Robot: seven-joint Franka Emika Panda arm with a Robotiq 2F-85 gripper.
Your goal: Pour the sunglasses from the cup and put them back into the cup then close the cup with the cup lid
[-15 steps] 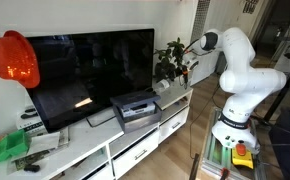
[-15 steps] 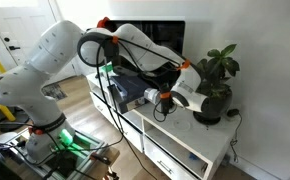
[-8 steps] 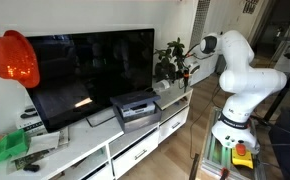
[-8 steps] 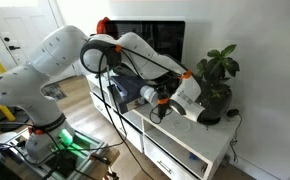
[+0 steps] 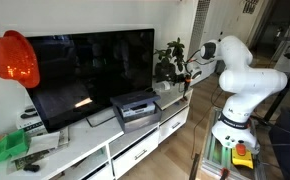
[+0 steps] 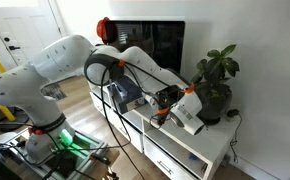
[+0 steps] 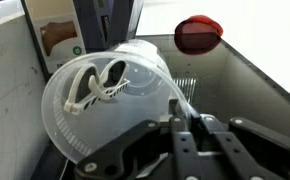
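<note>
Wrist view: gripper [image 7: 183, 120] clamped on the tipped cup [image 7: 105, 135], arm has held its height, sunglasses [image 7: 95, 82] still inside, so the pour is unfinished.

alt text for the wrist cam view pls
A clear plastic cup, tipped over with white sunglasses inside it, fills the left and middle of the wrist view. The gripper comes in from the bottom edge and appears to pinch the cup's wall between its dark fingers. A rounded red object shows at the upper right.

Potted plant [image 6: 217, 72] and television [image 5: 93, 65] crowd the console top [image 6: 225, 138]; open room lies in front.
</note>
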